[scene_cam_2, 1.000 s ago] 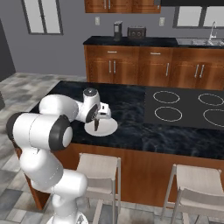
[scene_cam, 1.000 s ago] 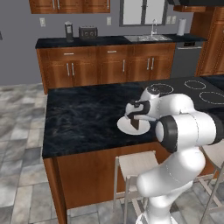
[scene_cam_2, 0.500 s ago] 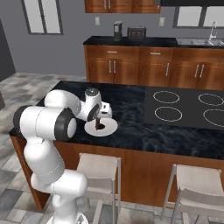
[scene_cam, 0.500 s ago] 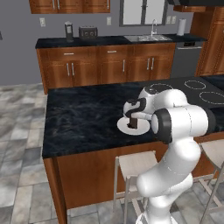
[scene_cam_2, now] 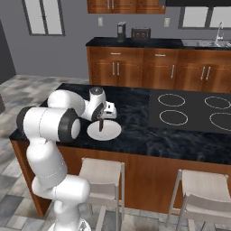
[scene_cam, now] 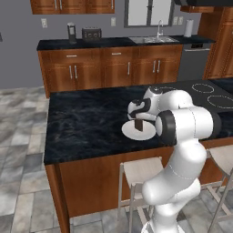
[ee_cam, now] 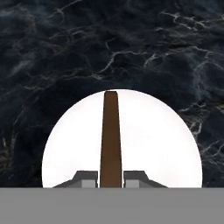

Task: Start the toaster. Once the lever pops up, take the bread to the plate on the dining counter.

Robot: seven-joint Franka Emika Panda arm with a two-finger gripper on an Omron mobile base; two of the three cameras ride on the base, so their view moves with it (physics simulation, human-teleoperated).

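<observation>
My gripper (scene_cam: 138, 119) hangs over the dining counter (scene_cam: 86, 123), shut on the bread (scene_cam: 138, 125), a small dark brown slice held upright on edge. The slice is over the middle of the round white plate (scene_cam: 129, 133); whether it touches the plate I cannot tell. From the right base the same grip shows: gripper (scene_cam_2: 101, 119), bread (scene_cam_2: 100, 126), plate (scene_cam_2: 112, 131). In the hand view the bread (ee_cam: 110, 135) rises between the fingertips (ee_cam: 86, 178) against the plate (ee_cam: 157, 140). The toaster (scene_cam: 91, 33) stands far off on the back counter.
A narrow grey coffee machine (scene_cam: 71, 32) stands left of the toaster. The cooktop (scene_cam_2: 189, 108) with its burner rings lies on the dining counter's right part. Stools (scene_cam_2: 101, 173) stand against the counter's near side. A sink (scene_cam: 152, 40) is at the back.
The hand has risen slightly and shifted a little left over the plate with the bread in it; the elbow has swung round. The grip stays shut.
</observation>
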